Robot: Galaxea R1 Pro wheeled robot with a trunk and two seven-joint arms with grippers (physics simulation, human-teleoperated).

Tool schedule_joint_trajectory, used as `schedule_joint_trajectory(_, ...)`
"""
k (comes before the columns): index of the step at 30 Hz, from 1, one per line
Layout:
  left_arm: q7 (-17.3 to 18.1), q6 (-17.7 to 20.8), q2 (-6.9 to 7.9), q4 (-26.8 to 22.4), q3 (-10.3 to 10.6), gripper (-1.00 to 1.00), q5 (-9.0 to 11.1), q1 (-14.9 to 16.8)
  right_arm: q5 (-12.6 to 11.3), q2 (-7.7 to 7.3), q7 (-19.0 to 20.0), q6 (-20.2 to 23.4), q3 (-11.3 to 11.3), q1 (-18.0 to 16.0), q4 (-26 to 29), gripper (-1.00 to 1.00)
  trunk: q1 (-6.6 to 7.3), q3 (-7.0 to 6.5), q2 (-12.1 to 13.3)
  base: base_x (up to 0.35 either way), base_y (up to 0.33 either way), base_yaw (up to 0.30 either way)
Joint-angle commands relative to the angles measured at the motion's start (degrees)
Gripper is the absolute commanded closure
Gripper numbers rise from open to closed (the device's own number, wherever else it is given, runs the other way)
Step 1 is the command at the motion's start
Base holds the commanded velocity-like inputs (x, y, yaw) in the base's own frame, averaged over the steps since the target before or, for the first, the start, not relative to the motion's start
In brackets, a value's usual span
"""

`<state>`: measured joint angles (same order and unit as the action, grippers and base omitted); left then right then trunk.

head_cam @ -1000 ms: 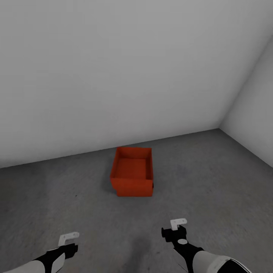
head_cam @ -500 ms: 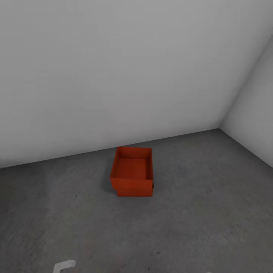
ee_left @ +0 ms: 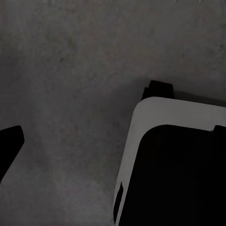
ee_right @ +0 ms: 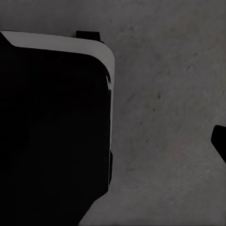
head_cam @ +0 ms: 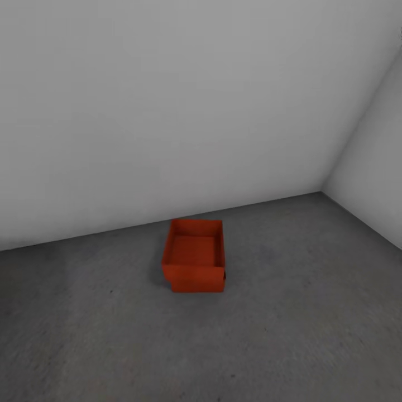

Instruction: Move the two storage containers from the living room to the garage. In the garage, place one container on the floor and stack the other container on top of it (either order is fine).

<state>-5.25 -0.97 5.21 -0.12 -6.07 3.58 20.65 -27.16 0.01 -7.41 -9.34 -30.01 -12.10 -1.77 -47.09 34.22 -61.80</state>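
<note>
Dark tip of the left claw [ee_left: 8,148] shows at the frame edge in the left wrist view; if this claw is open or closed, I cannot tell. For the right claw [ee_right: 220,143] it is the same: one dark tip, state not readable. Below each claw lies the rough dark grey concrete floor [head_cam: 290,335]. Beside each claw stands the robot's black base with pale rim [ee_left: 174,169].

Farther out, well ahead of both claws, the two orange-red rectangular thin-walled storage containers [head_cam: 194,255] stand on this floor, one on top of the other, the lower one slightly offset. They are near the plain pale grey wall [head_cam: 167,111].
</note>
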Motion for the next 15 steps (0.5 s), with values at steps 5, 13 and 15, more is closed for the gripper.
schedule_joint_trajectory(5,-0.03,-0.13,-0.17,-0.05,-0.27,-1.00,0.24,0.00,-0.37,0.01,0.46,-0.65,-0.49,1.03,-0.17,-1.00,0.00,-0.43,-0.03,0.000,0.000,-0.002)
schedule_joint_trajectory(13,-0.03,-0.14,-0.20,-0.05,-0.26,-1.00,0.20,-0.03,-0.16,-0.06,2.55,-2.46,-0.54,3.00,-0.16,-1.00,0.00,-1.18,-0.03,0.000,0.000,0.000)
schedule_joint_trajectory(15,-0.03,-0.13,-0.20,-0.05,-0.26,-1.00,0.20,-0.01,-0.17,-0.03,2.62,-2.55,-0.53,3.02,-0.17,-1.00,0.00,-1.37,-0.03,0.000,0.000,0.000)
